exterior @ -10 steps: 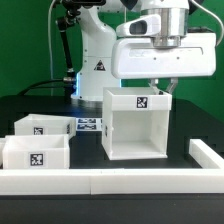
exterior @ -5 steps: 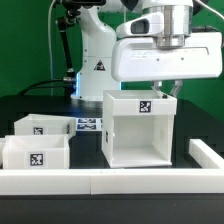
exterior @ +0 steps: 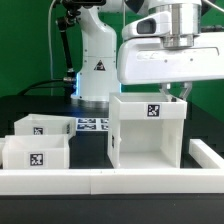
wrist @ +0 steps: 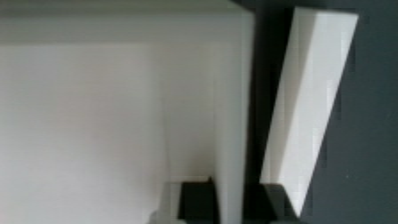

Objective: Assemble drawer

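**Casing** [exterior: 148, 135]: tall white box, upright, open face toward the tabletop's near edge. It stands right of centre in the exterior view, just behind the border wall [exterior: 110, 182].

**Gripper** [exterior: 178, 94]: at the casing's top right rim. In the wrist view, dark fingers [wrist: 194, 202] sit narrowly either side of a thin wall, judged clamped on it.

**Rear tray** [exterior: 40, 126], **front tray** [exterior: 34, 156]: one behind the other near the near-left corner, well apart from the casing, both uninserted.

**Step in hand:** judged positioning of the casing.

**Next move:** release the casing squarely, then fetch a tray and align it with the open face.
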